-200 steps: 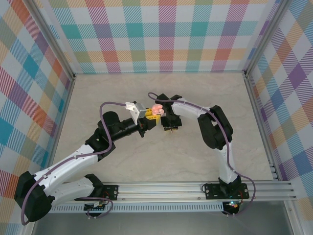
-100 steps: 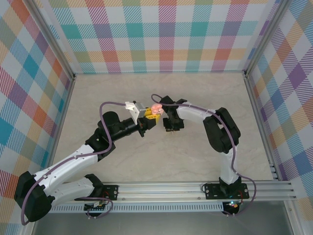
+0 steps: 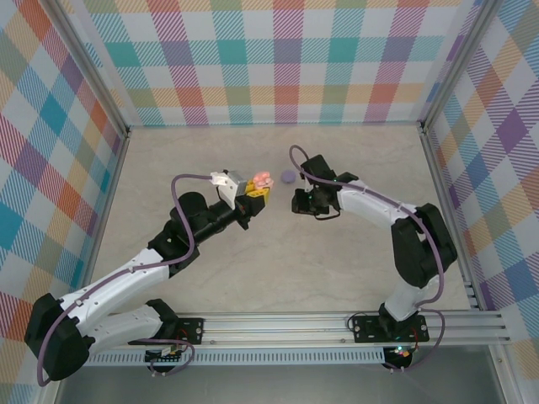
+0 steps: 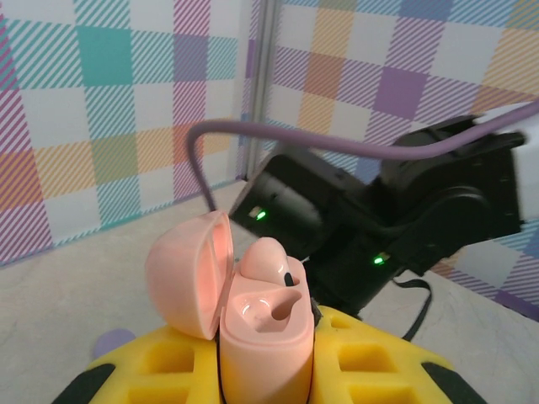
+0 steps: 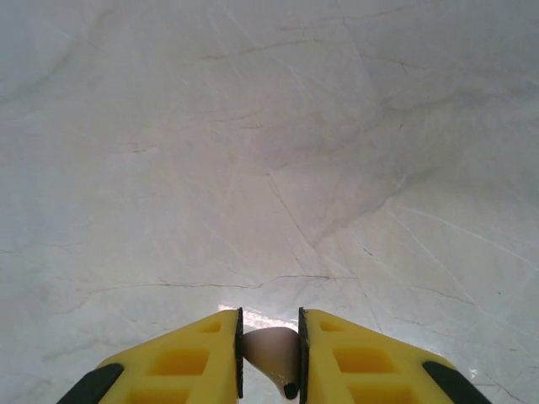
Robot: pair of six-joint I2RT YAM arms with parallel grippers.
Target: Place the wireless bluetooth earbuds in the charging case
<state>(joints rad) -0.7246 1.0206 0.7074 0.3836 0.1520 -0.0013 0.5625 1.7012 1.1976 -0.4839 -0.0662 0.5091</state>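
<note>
No lettering, brand, number or sign can be read: the pink charging case (image 4: 263, 345) is plain, as are the marble worktop (image 5: 253, 126) and the checked walls (image 3: 286, 59).

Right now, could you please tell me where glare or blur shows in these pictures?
Left wrist view: the open charging case is sharp with glossy highlights; the purple disc behind it is out of focus. Right wrist view: a glare patch on the table above the earbud pinched in the right gripper. Top view: evenly lit.

Left arm (image 3: 126, 282) and right arm (image 3: 370, 202): white shells, black joints. Purple cables (image 4: 196, 168) on both. Yellow waffle-grid fingers (image 5: 181, 362), black tips. Green lights (image 4: 259, 215) on black wrist.
</note>
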